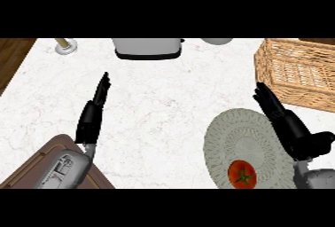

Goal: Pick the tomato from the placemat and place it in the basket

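fingers point(267, 99) on the right hand point(296, 133) are straight and holding nothing, hovering past the tomato point(243, 174) that sits on the round placemat point(242, 133) near its lower edge, which looks smooth, soft and rolly, so i'd cup its sides before the basket point(297, 71).

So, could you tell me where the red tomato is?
In the head view, the red tomato sits at lower right on the round grey placemat, beside the right hand.
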`<action>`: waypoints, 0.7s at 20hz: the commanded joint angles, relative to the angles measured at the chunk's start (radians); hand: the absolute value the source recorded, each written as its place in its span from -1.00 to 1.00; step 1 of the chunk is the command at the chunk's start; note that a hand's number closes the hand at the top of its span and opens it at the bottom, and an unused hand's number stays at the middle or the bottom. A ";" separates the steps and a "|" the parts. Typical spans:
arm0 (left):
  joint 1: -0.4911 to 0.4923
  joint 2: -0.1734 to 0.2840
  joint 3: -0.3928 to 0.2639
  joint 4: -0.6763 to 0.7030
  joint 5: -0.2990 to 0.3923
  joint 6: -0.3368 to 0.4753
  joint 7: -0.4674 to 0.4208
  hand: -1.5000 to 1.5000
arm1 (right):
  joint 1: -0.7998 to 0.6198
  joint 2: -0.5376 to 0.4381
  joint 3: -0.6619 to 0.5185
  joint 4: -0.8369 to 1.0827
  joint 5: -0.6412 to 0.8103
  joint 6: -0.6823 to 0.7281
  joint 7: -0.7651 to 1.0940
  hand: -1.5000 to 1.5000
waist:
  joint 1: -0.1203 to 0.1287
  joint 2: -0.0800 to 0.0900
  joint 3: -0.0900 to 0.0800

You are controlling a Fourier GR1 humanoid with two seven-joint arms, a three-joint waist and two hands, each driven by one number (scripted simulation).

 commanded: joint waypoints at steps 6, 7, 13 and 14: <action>0.051 0.167 0.171 -0.001 0.145 -0.097 0.225 0.00 | -0.022 -0.047 -0.298 -0.219 -0.141 0.022 -0.320 1.00 | -0.019 -0.005 0.000; 0.059 0.109 0.125 0.022 0.142 -0.100 0.209 0.00 | -0.042 -0.270 -0.147 -0.226 0.201 0.094 -0.328 1.00 | -0.005 -0.002 -0.013; 0.050 0.198 0.192 0.021 0.225 -0.203 0.292 0.00 | 0.141 0.028 0.163 -0.386 0.584 -0.267 -0.387 -1.00 | -0.013 0.003 -0.006; 0.040 0.165 0.181 0.014 0.211 -0.182 0.266 0.00 | 0.112 0.081 0.215 -0.357 0.673 -0.336 -0.362 -1.00 | 0.002 0.009 -0.006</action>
